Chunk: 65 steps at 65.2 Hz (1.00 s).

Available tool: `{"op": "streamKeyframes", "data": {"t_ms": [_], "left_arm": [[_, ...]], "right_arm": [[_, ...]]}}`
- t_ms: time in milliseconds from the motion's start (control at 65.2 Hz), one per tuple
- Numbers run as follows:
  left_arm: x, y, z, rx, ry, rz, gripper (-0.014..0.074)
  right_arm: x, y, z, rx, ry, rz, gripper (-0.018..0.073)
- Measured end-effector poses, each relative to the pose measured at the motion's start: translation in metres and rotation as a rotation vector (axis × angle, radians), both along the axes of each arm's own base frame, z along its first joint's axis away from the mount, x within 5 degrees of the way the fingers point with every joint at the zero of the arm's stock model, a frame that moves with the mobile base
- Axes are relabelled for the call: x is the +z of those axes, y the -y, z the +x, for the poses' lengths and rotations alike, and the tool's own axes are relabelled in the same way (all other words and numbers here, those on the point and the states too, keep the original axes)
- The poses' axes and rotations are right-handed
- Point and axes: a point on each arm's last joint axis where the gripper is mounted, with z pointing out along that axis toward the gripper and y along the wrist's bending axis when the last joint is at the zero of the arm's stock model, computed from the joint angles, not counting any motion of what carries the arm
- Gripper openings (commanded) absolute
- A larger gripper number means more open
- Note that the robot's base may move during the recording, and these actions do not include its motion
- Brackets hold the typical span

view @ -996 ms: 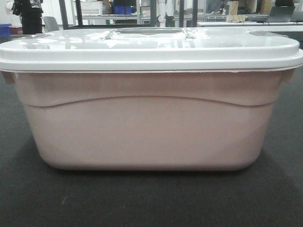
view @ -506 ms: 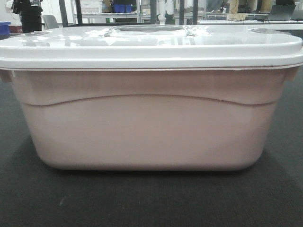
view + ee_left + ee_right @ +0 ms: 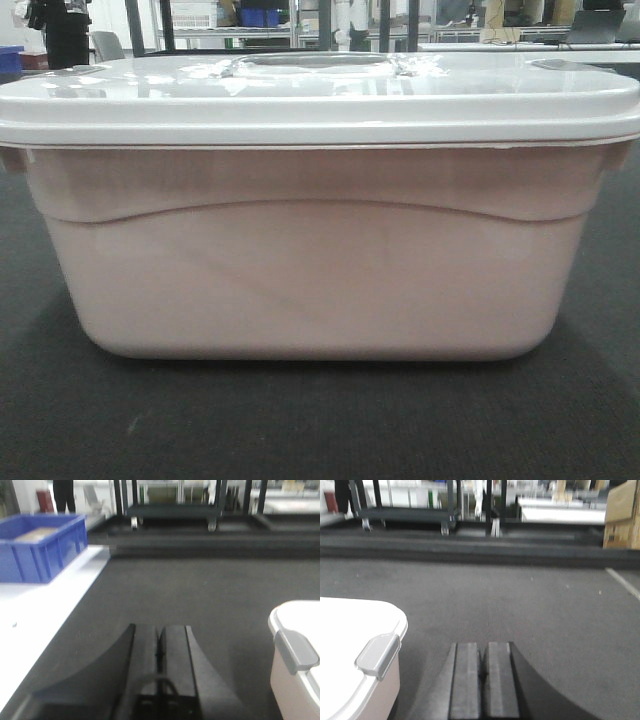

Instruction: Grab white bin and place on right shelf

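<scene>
a blue crate point(image 3: 40, 545) sits on a white surface, well off to the left of the white bin point(image 3: 320, 260). nearer, just left of the bin's left end, the left gripper point(image 3: 160, 628) hangs low over the dark carpet point(image 3: 320, 430). its two fingers are pressed flat together and it grips nothing. the bin rests on the carpet, filling the front view, with its lid point(image 3: 320, 100) on and a grey latch point(image 3: 296, 651) at each end. just right of the bin, the right gripper point(image 3: 483, 645) mirrors the other, also pinched closed and empty. the pair seem posted at either end because a tub this wide likely needs squeezing from both sides. far right of the bin stands a cardboard box point(image 3: 622, 515). i can make out the steel shelf here.
</scene>
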Motion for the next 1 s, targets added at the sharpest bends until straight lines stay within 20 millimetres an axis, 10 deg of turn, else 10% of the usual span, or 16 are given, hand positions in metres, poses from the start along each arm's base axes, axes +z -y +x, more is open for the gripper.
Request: {"op": "streamKeyframes", "data": {"t_ms": [353,674,996], "left_arm": [[0.022,0.009,0.088,-0.029,-0.621,-0.07,-0.0118],[-0.015,0.025,0.174,-0.092,-0.968,-0.203,-0.0118],[-0.062,0.027,0.22,-0.1,-1.106,-0.187,-0.0118]], "right_arm": [[0.046,-0.004,0.081,-0.009,-0.547,-0.019,0.0056],[0.002,-0.008,0.154,-0.014,-0.971,-0.041,0.0056],[-0.028,-0.009,0.181,-0.016,-1.12,-0.05,0.0056]]}}
